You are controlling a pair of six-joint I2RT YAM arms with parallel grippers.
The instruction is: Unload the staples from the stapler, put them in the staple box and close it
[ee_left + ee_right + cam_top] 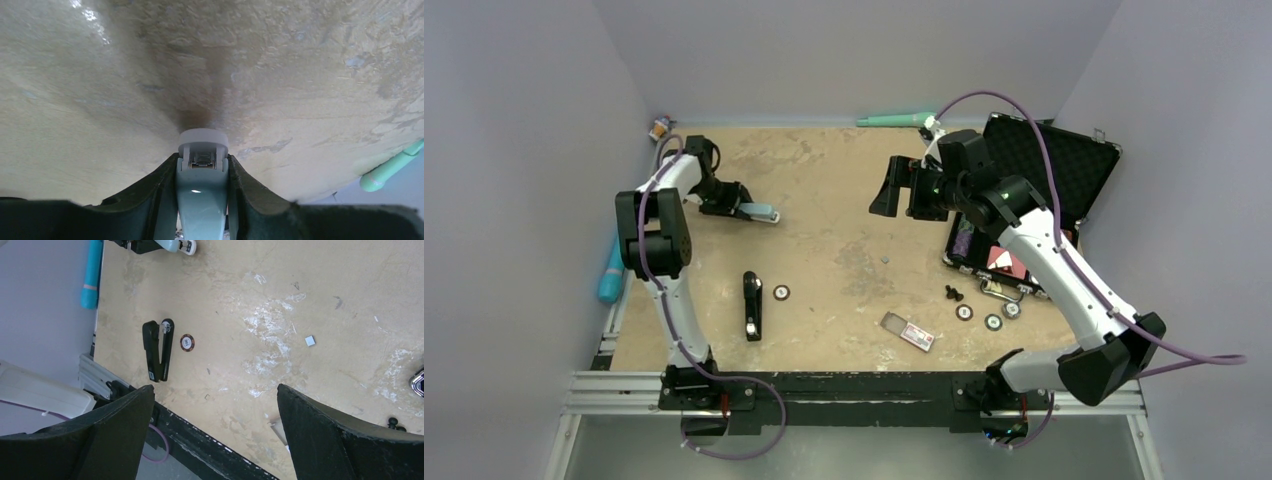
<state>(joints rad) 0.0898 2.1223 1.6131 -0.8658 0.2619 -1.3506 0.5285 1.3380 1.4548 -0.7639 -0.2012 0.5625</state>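
Left gripper [202, 172] is part-closed and clamped on the pale mint plastic stapler with the white nose cap [760, 213], at the far left of the scuffed tan tabletop [844, 150]. The body sits between both fingers, with the nose sticking out past the tips

Right gripper [215, 390] is spread wide, holds nothing and hangs above mid-table

Key relation: we see the mint stapler's long axis running roughly left-right across the table. Its nose points toward the right gripper, which faces it from well apart. So we judge the right arm is the free one to work the nose end while the left just holds

Staples: one small silvery-grey bit [310, 341] lies loose near table centre, likely a staple piece. Grey metal shows in the nose slot in the left wrist view; we can't tell if that's staples in the magazine

The black metal stapler [752, 305] lies splayed open nearer the left base, with neither gripper on it
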